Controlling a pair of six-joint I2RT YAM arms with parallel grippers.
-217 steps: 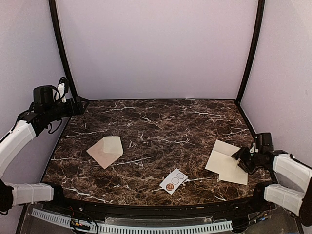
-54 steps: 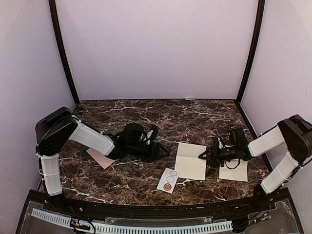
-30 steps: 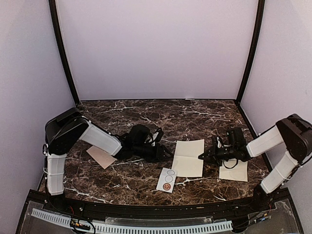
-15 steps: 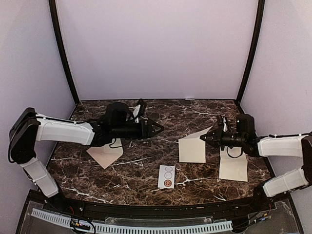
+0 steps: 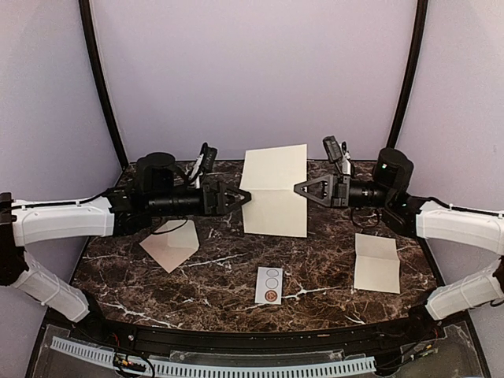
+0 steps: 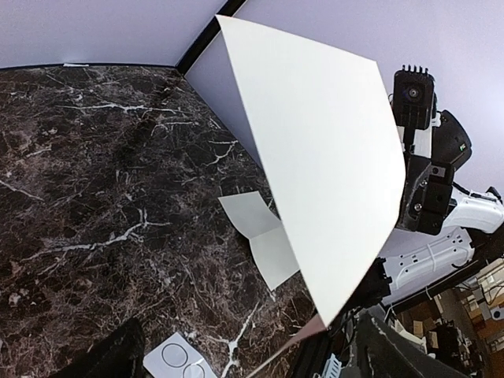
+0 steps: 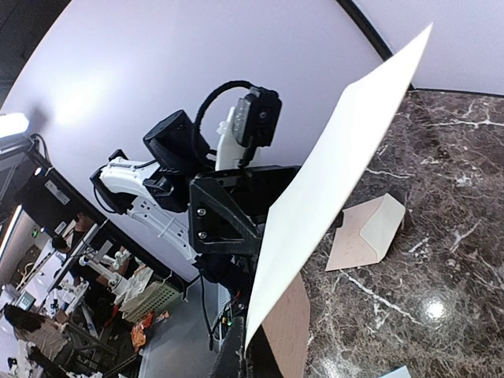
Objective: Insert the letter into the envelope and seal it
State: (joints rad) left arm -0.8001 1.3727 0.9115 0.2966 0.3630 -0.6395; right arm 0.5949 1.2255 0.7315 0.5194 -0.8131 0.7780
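Note:
The letter (image 5: 274, 191), a cream creased sheet, hangs upright in the air over the back middle of the table. My right gripper (image 5: 298, 189) is shut on its right edge; in the right wrist view the sheet (image 7: 331, 197) rises from the shut jaws (image 7: 253, 356). My left gripper (image 5: 246, 195) is open at the sheet's left edge. In the left wrist view its fingers (image 6: 118, 354) stand wide apart, with the letter's (image 6: 323, 173) lower corner between them, not clamped. The pinkish-tan envelope (image 5: 169, 244) lies flat at the left, flap open, also seen as the envelope (image 7: 366, 232).
A second folded cream sheet (image 5: 376, 262) lies at the right of the marble table (image 5: 213, 272), seen too as the folded sheet (image 6: 264, 236). A small white card printed with circles (image 5: 271, 284) lies near the front middle. Purple walls enclose the back and sides.
The right gripper has lifted the letter off the table, up and toward the back middle. The left gripper has swung right to the sheet's left edge, and its jaws are still wide open.

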